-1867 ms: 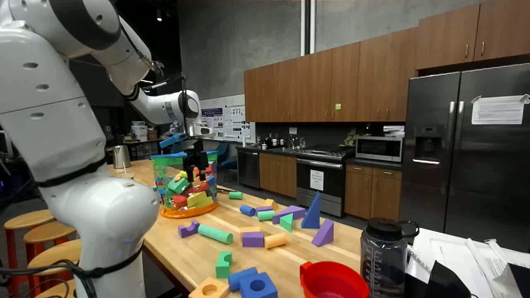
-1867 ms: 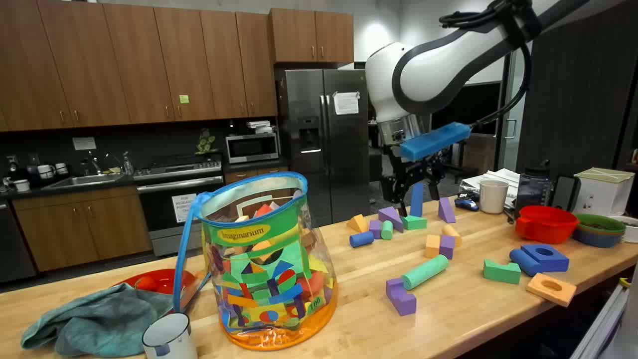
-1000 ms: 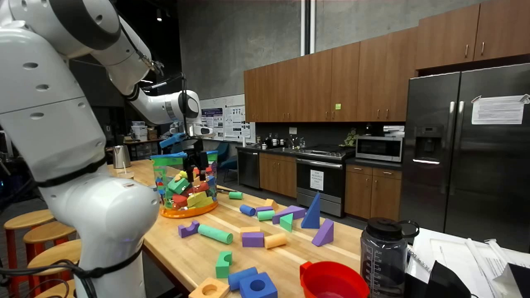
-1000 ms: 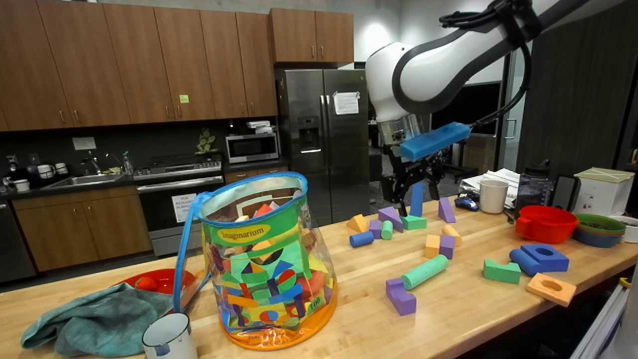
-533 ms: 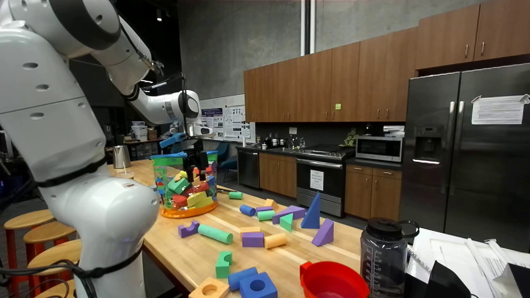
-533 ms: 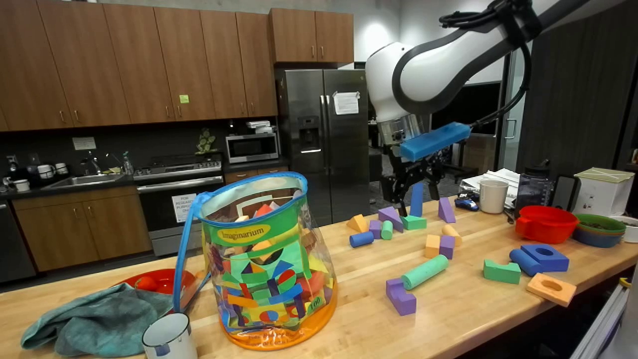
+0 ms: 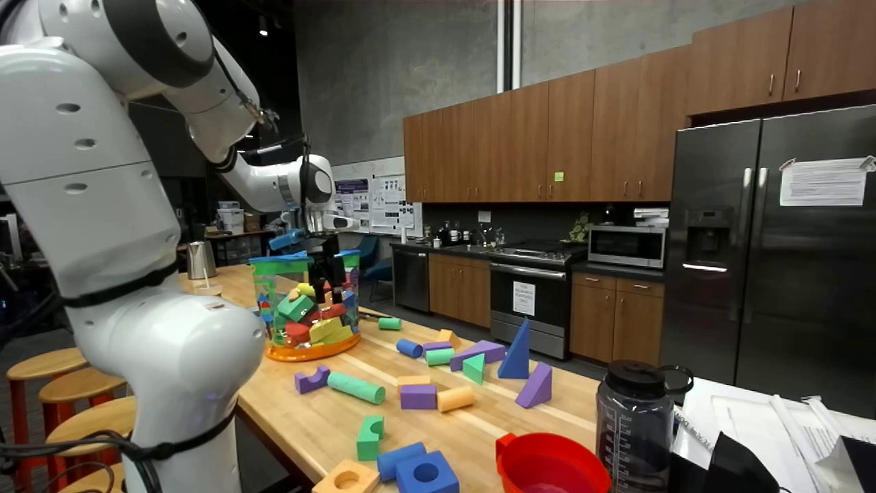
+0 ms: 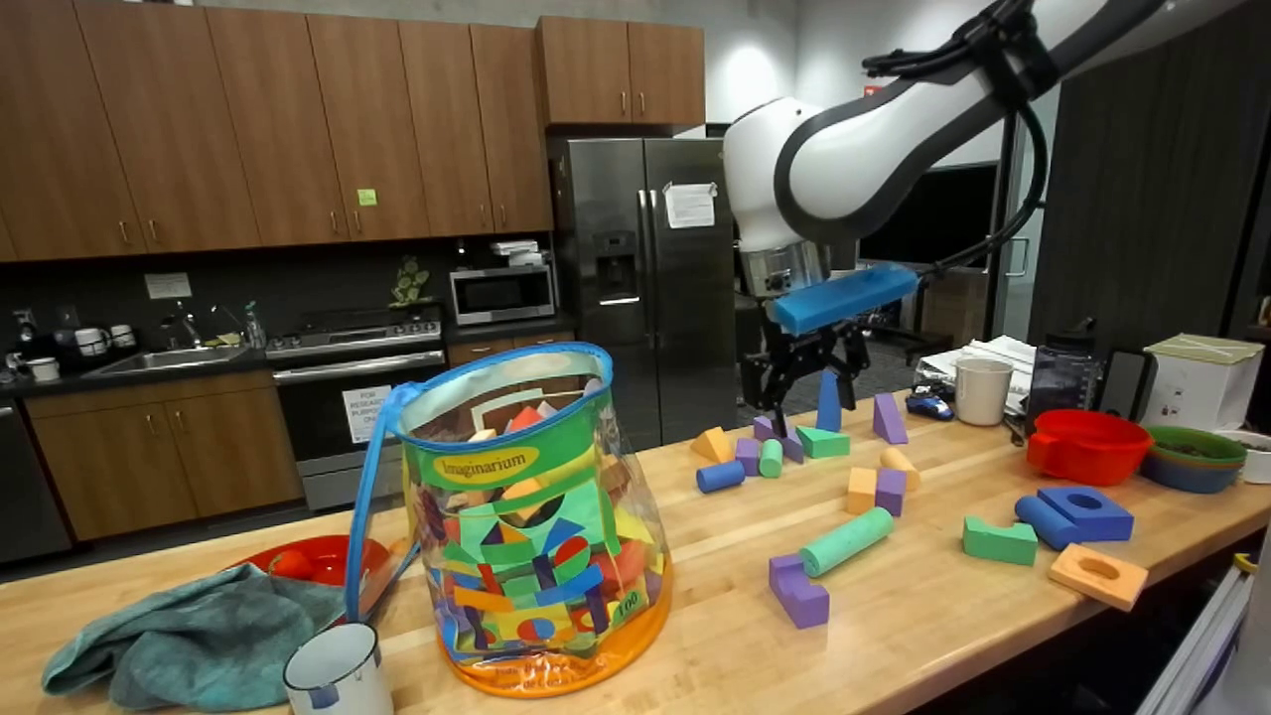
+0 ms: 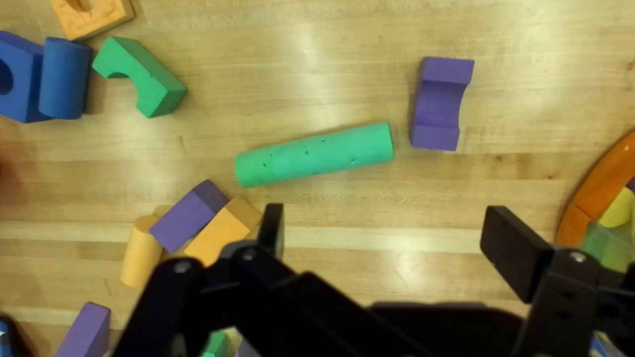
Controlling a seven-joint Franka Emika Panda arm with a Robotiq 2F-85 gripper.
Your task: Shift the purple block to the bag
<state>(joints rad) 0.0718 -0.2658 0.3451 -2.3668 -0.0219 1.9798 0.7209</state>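
- Wrist view, left: rectangular purple block (image 9: 188,215) between orange cylinder (image 9: 141,253) and orange block (image 9: 223,229); less likely the task's piece.
- Centre: your pincer (image 9: 384,223), spread wide, holding nothing, above the bench (image 9: 238,59).
- Right of centre: notched purple block (image 9: 440,104), probably your target, lies on the bench to the pincer's far side; long axis runs near to far, roughly square to your closing direction.
- Right edge: bag (image 9: 605,176), holding many coloured blocks (image 7: 325,330).
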